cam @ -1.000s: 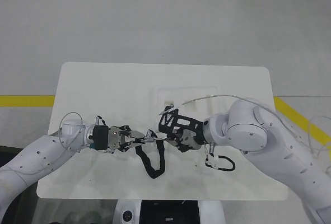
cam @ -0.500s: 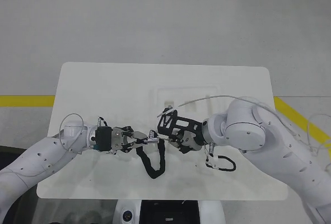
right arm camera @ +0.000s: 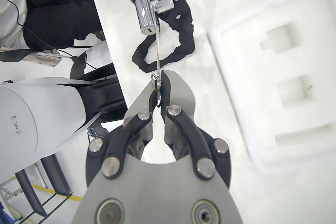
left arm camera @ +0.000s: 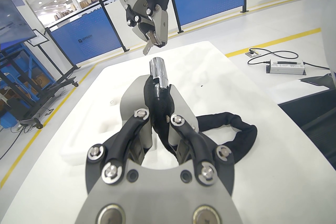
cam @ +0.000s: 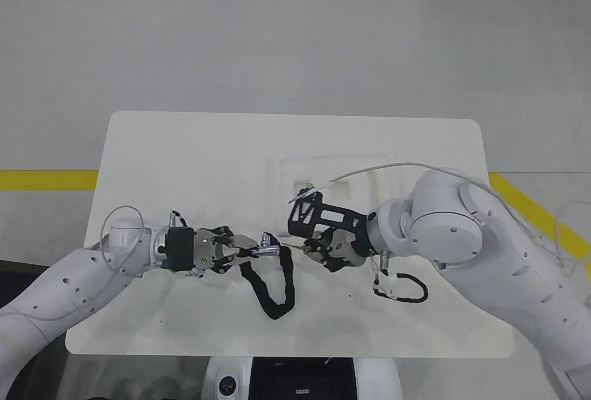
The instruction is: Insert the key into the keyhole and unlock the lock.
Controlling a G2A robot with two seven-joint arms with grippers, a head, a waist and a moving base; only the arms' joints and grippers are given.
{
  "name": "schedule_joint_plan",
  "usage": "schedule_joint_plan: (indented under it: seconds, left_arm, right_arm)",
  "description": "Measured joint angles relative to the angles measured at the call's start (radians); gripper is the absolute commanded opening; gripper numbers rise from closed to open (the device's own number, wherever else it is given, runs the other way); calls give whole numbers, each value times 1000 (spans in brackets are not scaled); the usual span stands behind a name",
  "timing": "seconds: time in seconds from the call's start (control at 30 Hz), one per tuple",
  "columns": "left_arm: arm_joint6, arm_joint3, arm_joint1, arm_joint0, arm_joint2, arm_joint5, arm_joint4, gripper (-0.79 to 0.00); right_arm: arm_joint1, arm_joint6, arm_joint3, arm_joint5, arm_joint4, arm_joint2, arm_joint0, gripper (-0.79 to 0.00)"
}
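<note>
Over the bench [cam: 175, 150], near its middle, left jaws clamp the chain lock [cam: 271, 290], likely heavy and floppy, near its stiff barrel [left arm camera: 157, 70]. At the barrel's 3 o'clock, right jaws pinch the thin, probably slippery key [right arm camera: 158, 51] by its head, with the tip near the keyhole [right arm camera: 147, 30].

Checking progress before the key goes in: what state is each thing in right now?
Key: gripped in right tool, tip short of keyhole, not inserted.
Lock: clamped in left tool, keyhole empty, facing the key.
Cable: closed loop, end seated in lock.
</note>
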Motion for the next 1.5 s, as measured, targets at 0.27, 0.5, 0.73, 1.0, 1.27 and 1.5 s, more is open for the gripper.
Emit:
schedule_joint_plan:
  seconds: [0.27, 0.5, 0.73, 1.0, 1.27, 1.5]
  left_arm:
    - [81, 16, 13, -7, -51, 26, 98, -785]
    - [102, -18, 9, -38, -58, 47, 137, -785]
    - [107, -17, 5, -43, -54, 52, 126, -785]
    - [101, -19, 5, -38, -55, 56, 122, -785]
    - [77, -38, 0, -2, -72, 51, 141, -785]
    - [147, -1, -17, -1, -72, 92, 197, -785]
  right_arm:
    - [15, 78, 15, -98, 69, 23, -11, -785]
    - [21, 81, 11, -111, 76, 33, -10, -785]
    - [20, 81, 11, -111, 76, 33, -10, -785]
    - [21, 76, 11, -109, 68, 32, -14, -785]
    - [30, 141, -3, -11, -72, 20, 10, -785]
    - [45, 140, -19, -48, -62, -64, 55, -785]
